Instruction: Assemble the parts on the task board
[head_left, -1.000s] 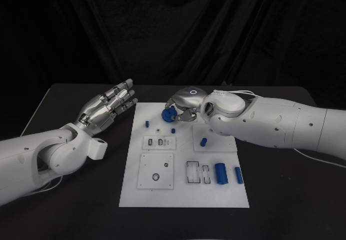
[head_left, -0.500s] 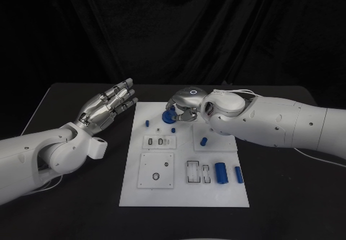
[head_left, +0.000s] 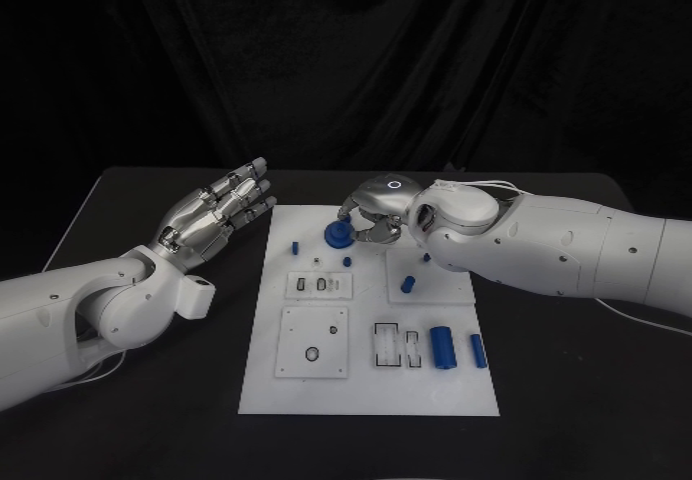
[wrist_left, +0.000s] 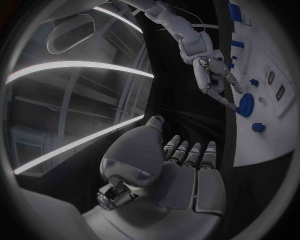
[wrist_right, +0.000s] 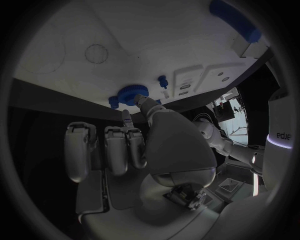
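Silver right hand (head_left: 378, 208) sits over the far end of the white task board (head_left: 368, 395), fingertips letting go of a round blue gear part (head_left: 338, 234) — gear is under the fingers, at the board's far edge. Left hand (head_left: 216, 213) hovers off the board's left side above the black table (head_left: 144, 420), fingers straight and apart, holding nothing. More blue parts — cylinders (head_left: 443, 346) — lie near the board's right side.

Robot lab or test cell: black table (head_left: 144, 400), black curtain backdrop (head_left: 346, 80), white task board (head_left: 368, 390), long ceiling light strips (wrist_left: 75, 67).
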